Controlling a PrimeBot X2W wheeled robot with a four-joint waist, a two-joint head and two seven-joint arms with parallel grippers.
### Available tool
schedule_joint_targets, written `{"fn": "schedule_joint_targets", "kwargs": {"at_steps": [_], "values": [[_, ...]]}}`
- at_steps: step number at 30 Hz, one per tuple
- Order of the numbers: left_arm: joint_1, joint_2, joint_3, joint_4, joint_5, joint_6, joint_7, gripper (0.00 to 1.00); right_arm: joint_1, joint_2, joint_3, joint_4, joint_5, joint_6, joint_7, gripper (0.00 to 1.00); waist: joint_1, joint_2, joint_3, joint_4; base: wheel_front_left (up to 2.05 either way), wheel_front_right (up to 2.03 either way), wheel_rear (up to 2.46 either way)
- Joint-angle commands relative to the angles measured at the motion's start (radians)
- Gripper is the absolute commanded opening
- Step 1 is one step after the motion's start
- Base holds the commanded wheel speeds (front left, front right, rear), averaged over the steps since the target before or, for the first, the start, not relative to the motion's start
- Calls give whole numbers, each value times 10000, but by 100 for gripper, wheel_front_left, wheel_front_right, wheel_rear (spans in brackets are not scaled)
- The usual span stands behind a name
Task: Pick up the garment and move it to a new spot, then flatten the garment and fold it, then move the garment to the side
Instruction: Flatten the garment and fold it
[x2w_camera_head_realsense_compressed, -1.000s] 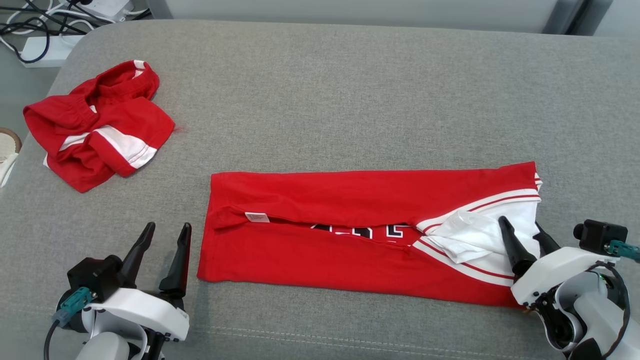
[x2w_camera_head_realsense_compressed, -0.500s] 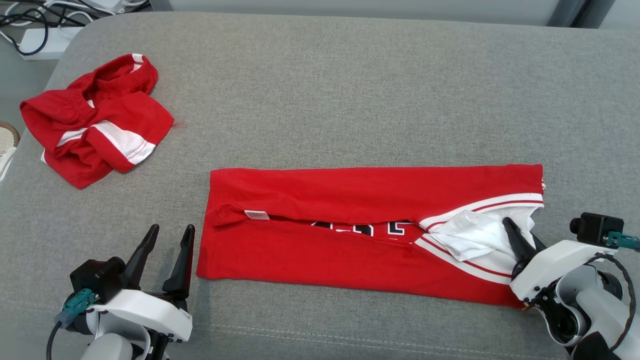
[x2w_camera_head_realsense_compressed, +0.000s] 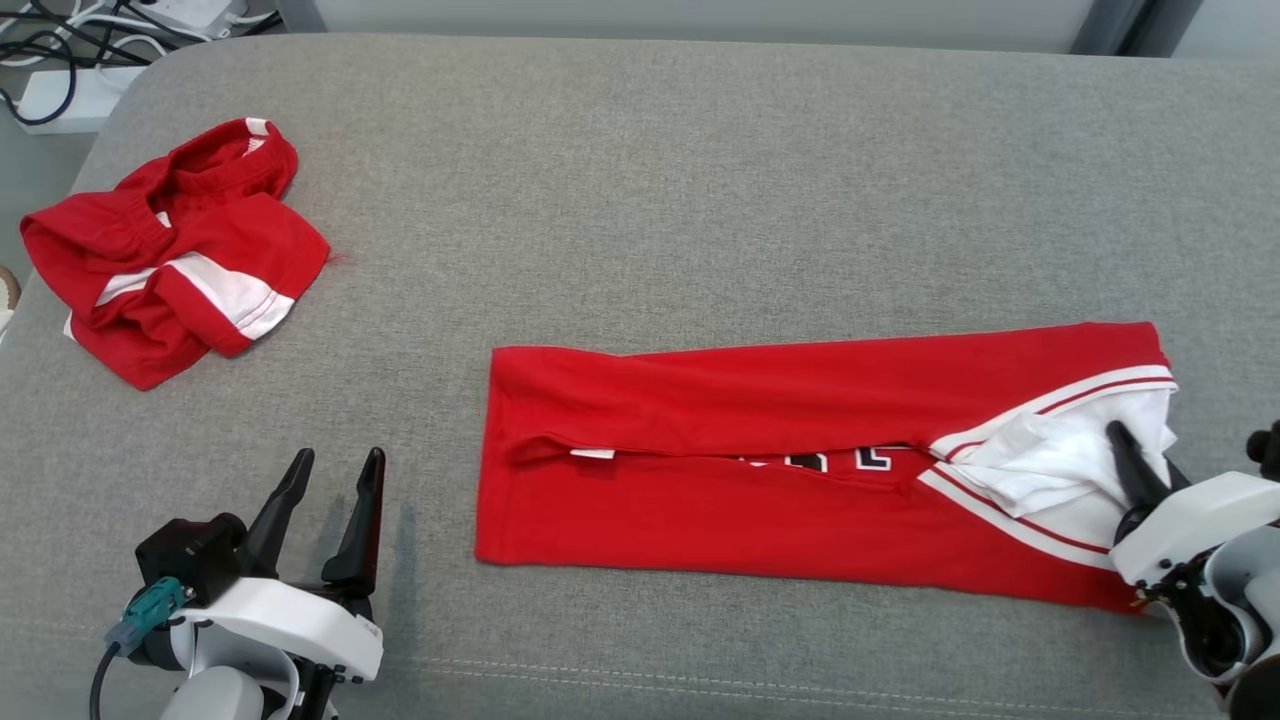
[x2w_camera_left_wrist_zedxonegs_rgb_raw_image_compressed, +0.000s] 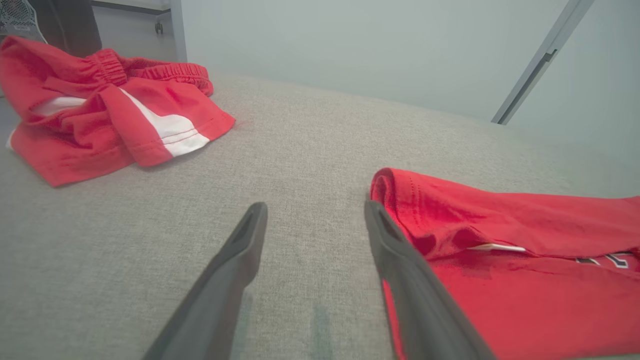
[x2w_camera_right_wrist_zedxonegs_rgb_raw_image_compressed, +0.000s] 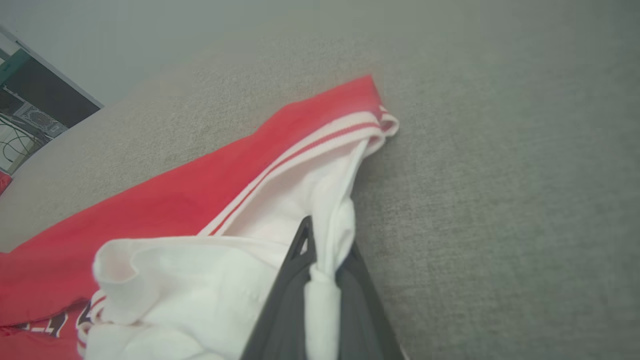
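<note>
- Lying flat on the near half of the grey fabric-covered tabletop (x2w_camera_head_realsense_compressed: 650, 180), the red garment (x2w_camera_head_realsense_compressed: 760, 500) forms a long narrow band. Its two long edges are folded in and meet along the middle.
- Its long axis runs left to right across the robot's front, tilted a little. The plain red end points to the robot's left. The end with white cloth and stripes points to its right.
- The right claw (x2w_camera_head_realsense_compressed: 1140, 450) sits at that right end. Its two dark fingers are pinched together on a white fold (x2w_camera_right_wrist_zedxonegs_rgb_raw_image_compressed: 320, 300) of the garment, seen close up in the right wrist view.
- The left claw (x2w_camera_head_realsense_compressed: 338, 455) sits low over the tabletop, near the garment's left end but not touching it. Its fingers are spread wide with nothing between them.
- From the left claw, the garment's left end lies just off to the right.
- A pair of crumpled red shorts (x2w_camera_head_realsense_compressed: 170, 250) lies well apart, at the far left of the tabletop.
- The folding looks partly done. The left arm is the nearer one to the free left end and would have to shift rightward to reach it.
</note>
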Motion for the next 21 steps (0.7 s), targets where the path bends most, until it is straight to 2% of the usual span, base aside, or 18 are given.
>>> {"fn": "schedule_joint_targets", "kwargs": {"at_steps": [1, 5, 8, 14, 15, 18, 21], "values": [[-312, 258, 292, -232, -100, -69, -103, 100, 101, -396, -40, -74, 93, -48, -209, 0, 0, 0, -27, -60, 0, 0, 0], [-296, 243, 197, -216, -147, -70, -103, 100, 105, -832, -216, -178, 46, -48, -283, 0, 0, 0, -74, -199, 0, 0, 0], [-268, 225, 143, -194, -185, -70, -103, 100, 173, -1044, -103, -814, 19, -48, -293, 0, 0, 0, -120, -308, 0, 0, 0], [-236, 158, 2, -165, -219, -70, -103, 100, 685, -1688, 562, -4154, 932, -48, 506, 0, 0, 0, -190, -471, 0, 0, 0], [-236, 158, 2, -165, -219, -70, -103, 100, 685, -1688, 562, -4154, 932, -48, 506, 0, 0, 0, -190, -471, 0, 0, 0], [-280, 81, -161, -146, -248, -70, -103, 100, 747, -2067, 1071, -5922, 1261, -48, 1250, 0, 0, 0, -202, -429, 0, 0, 0], [-386, -27, -373, -132, -267, -70, -103, 100, 616, -2031, 1477, -6659, 1330, -48, 1836, 0, 0, 0, -202, -219, 0, 0, 0]]}}
